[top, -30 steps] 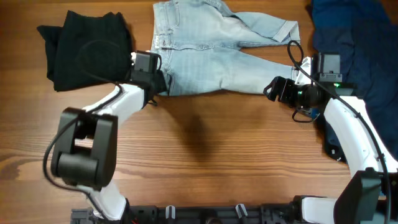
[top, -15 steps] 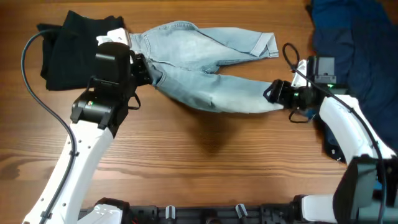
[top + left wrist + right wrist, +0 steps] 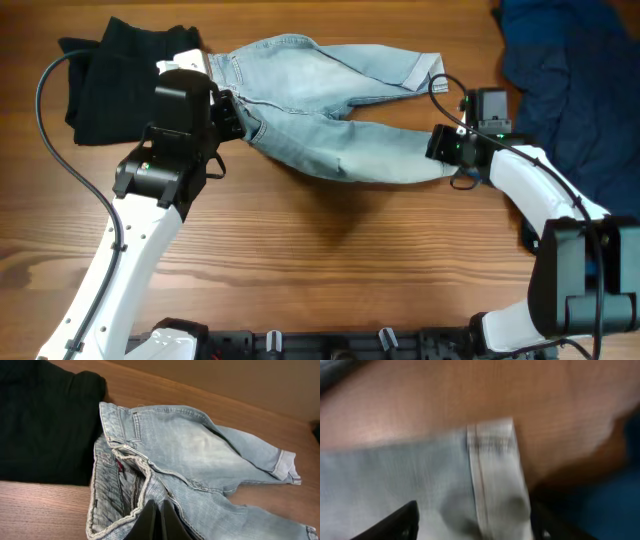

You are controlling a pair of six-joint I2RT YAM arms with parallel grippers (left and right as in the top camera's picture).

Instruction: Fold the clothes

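Note:
The pale blue jeans lie bunched across the far middle of the table, one leg to the upper right and the other towards the right arm. My left gripper is shut on the waistband by the open fly; in the left wrist view its fingers meet on the denim. My right gripper is at the lower leg's end. In the blurred right wrist view it is open, with the hemmed cuff lying between the spread fingers.
A black garment lies bunched at the far left, touching the jeans' waistband. A dark blue garment covers the far right corner, close behind my right arm. Bare wooden table fills the near half.
My left arm has swung up and left with the waistband, dragging the jeans left and bunching them. My right gripper has come down to the leg's end, staying nearly in place across the table.

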